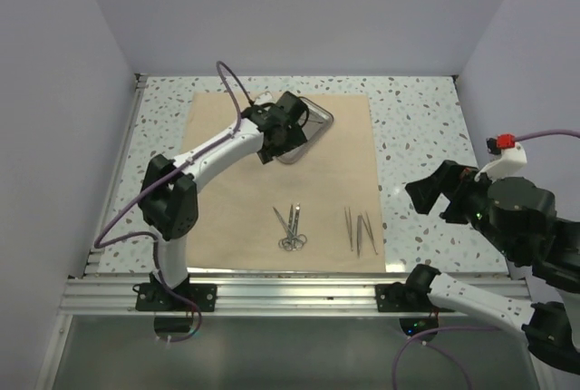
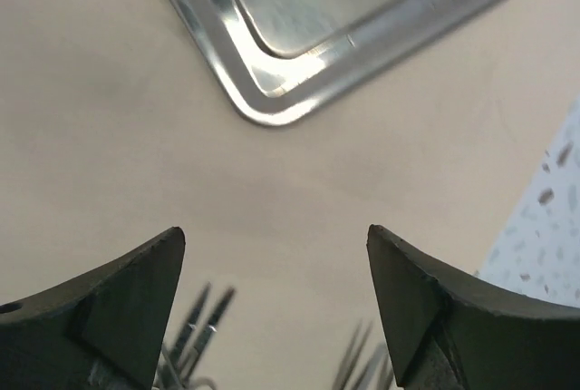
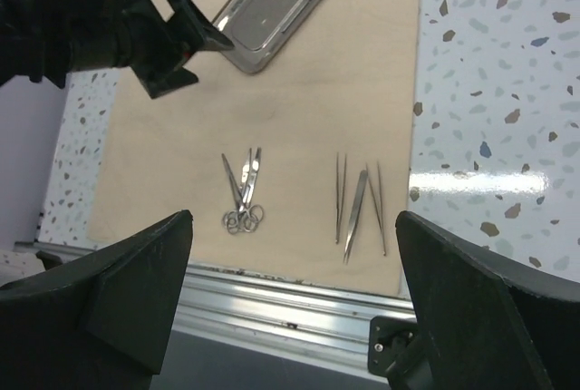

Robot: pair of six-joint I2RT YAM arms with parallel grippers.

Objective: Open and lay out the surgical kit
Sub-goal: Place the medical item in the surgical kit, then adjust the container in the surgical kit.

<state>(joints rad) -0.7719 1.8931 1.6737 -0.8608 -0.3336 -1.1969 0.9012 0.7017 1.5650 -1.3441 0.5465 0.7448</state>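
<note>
Seemingly you're still at work: the wrap [image 1: 272,195] lies flat, tray [image 1: 314,120] on its far part, scissors [image 1: 291,229] and tweezers [image 1: 361,231] near its front edge, and with left gripper [image 2: 276,254] and right gripper [image 3: 294,227] both wide and empty, the left one is starting to close.

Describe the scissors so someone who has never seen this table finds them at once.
Find the big tan wrap sheet on the speckled table. Near its front edge lie two steel clusters; the scissors are the left one, with finger rings the straight tweezers lack.
</note>
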